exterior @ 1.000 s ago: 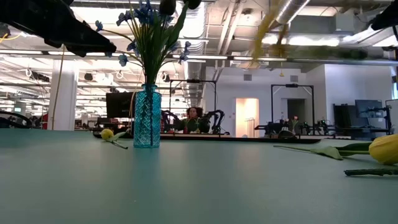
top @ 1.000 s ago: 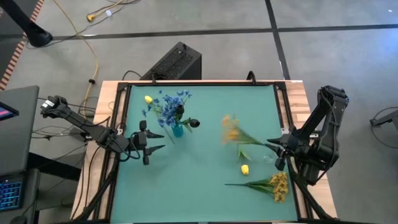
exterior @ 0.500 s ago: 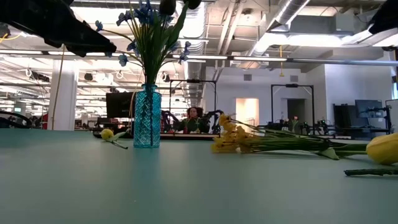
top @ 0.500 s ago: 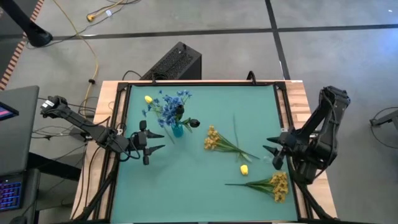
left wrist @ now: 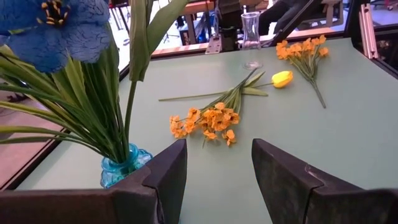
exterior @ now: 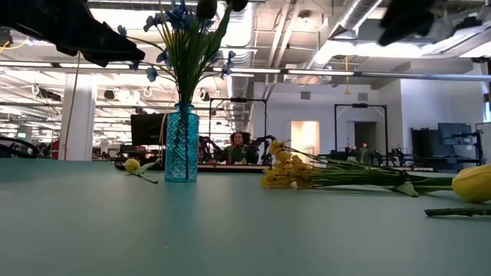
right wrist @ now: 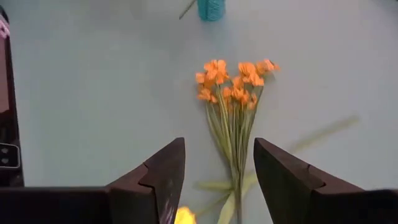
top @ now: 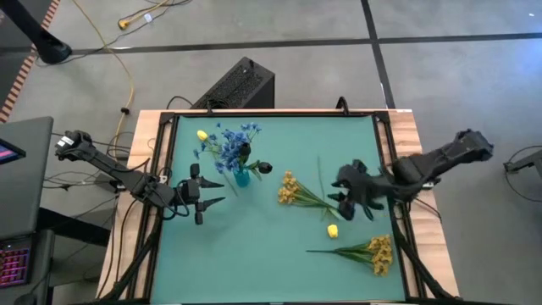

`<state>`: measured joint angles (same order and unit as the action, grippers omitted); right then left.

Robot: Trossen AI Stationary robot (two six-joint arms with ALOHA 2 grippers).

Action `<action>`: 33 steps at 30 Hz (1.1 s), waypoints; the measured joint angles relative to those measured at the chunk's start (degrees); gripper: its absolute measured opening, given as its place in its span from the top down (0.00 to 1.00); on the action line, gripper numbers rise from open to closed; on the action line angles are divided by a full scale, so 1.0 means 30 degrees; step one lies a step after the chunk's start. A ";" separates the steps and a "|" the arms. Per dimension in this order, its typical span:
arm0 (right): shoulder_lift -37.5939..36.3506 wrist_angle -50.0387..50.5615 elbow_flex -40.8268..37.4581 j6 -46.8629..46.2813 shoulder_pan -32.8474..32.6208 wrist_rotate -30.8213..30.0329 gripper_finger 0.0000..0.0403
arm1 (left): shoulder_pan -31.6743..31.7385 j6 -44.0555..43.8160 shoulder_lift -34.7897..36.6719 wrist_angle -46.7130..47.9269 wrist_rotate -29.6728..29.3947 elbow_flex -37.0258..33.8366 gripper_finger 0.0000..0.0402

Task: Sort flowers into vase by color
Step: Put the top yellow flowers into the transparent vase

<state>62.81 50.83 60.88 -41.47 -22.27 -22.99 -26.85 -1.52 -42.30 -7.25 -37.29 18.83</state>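
Observation:
A blue glass vase (top: 241,176) stands at the table's left and holds blue flowers (top: 230,144) and a dark bud (top: 265,168). A yellow-orange sprig (top: 292,191) lies flat mid-table. A single yellow bud (top: 333,230) and a second yellow-orange sprig (top: 373,252) lie nearer the front right. Another yellow bud (top: 201,135) lies beyond the vase. My right gripper (top: 339,195) hovers open above the mid-table sprig's stems (right wrist: 233,130) and touches nothing. My left gripper (top: 212,191) waits open, left of the vase (left wrist: 121,165).
A clear glass vase (left wrist: 250,38) stands at the table's right side. A raised black frame (top: 169,169) borders the teal mat. Bare mat lies along the near-left part of the table and between the blue vase and the mid-table sprig.
My right gripper has let go of the yellow-orange sprig, which dropped and now lies flat mid-table. It then swung from the table's right edge toward the middle and tipped down, and now hangs over the sprig's stems.

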 joint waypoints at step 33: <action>1.3605 -0.5992 -0.0007 0.8775 0.7770 0.7631 0.12 | -0.0007 0.0371 0.0000 0.0159 0.0836 0.0000 0.58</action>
<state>103.62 32.85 60.86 -15.14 1.04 -0.10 -26.87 -0.41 -42.30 -6.77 -34.78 18.83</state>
